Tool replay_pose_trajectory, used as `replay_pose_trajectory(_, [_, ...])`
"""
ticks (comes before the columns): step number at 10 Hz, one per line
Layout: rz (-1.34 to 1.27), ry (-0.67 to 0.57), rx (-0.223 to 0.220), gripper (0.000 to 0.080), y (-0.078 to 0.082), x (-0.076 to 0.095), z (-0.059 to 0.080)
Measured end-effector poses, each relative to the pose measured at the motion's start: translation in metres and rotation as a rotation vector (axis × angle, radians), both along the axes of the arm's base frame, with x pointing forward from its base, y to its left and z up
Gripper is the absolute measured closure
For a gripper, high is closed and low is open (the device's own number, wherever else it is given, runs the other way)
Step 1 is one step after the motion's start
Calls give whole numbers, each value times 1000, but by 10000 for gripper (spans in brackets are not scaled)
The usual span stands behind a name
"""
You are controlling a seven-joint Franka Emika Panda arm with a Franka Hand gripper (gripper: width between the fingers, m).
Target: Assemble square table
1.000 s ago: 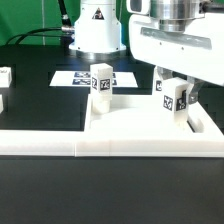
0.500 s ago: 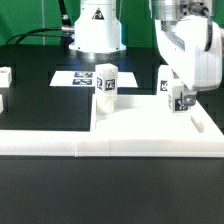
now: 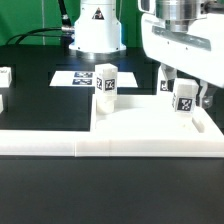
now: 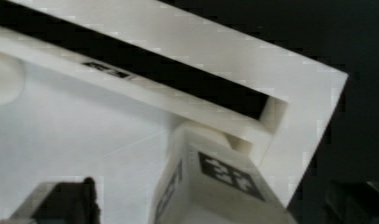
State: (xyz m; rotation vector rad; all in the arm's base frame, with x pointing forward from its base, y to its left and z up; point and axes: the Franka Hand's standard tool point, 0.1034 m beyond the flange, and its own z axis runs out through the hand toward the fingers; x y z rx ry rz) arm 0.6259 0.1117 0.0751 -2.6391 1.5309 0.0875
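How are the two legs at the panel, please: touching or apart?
Apart: the exterior view shows bare panel between its left leg and its right leg.

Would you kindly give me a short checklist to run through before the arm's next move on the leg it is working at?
1. Gripper straddles the leg at the tabletop corner on the exterior view's right: ok.
2. Grip closed on that leg: no; the gripper is open.
3. That leg stands upright on the tabletop: ok.
4. Leg fully seated in the corner: cannot tell; the joint is hidden.
5. Second leg stands on the corner at the exterior view's left, apart from the gripper: ok.
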Motion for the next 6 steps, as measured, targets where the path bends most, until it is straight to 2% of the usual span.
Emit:
replay_pose_trajectory(4, [243,-25,-3,151,-3,0,0])
replay_pose_trajectory(6, [608,-51,-56,151,-12,4,2])
